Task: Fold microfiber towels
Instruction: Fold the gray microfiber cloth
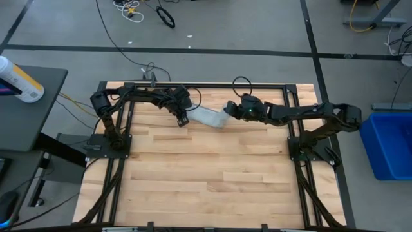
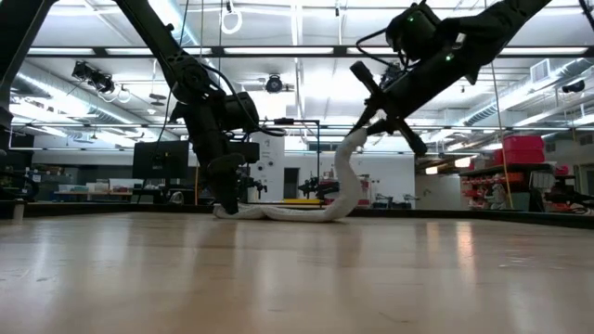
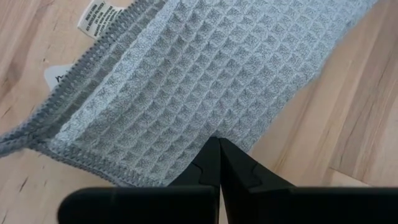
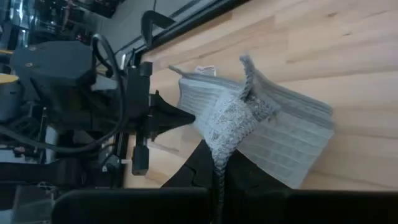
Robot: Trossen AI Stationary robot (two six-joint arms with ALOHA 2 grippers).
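The pale grey-blue waffle-weave towel (image 1: 209, 117) lies in several layers on the wooden table near its far edge; its white tag (image 3: 99, 15) shows at one hemmed corner. My left gripper (image 1: 182, 120) stands at the towel's left end, low on the table, fingers shut. My right gripper (image 1: 230, 109) is shut on the towel's right end and holds it raised. In the low view the towel (image 2: 278, 213) lies flat, then climbs to the right gripper (image 2: 357, 139). My left gripper sets its shut fingertips (image 3: 219, 152) on the towel just inside its hemmed left edge (image 3: 186, 158), slanting down from the table's left. That end lies flat on the table. Whether cloth is between the fingers I cannot tell. My right gripper pinches a bunched part of the towel's right end (image 4: 225, 124) between its two fingers, several layers gathered. It comes from the table's right, slanting down. That end is lifted clear, and the cloth runs slack down to the part on the table (image 4: 292, 134).
The black frame rail (image 1: 206, 85) runs along the table's far edge, close behind both grippers. Bare wood (image 1: 206, 180) spreads toward the near edge. A blue bin (image 1: 389, 145) stands off the table's right side, a dark side table (image 1: 32, 103) off the left.
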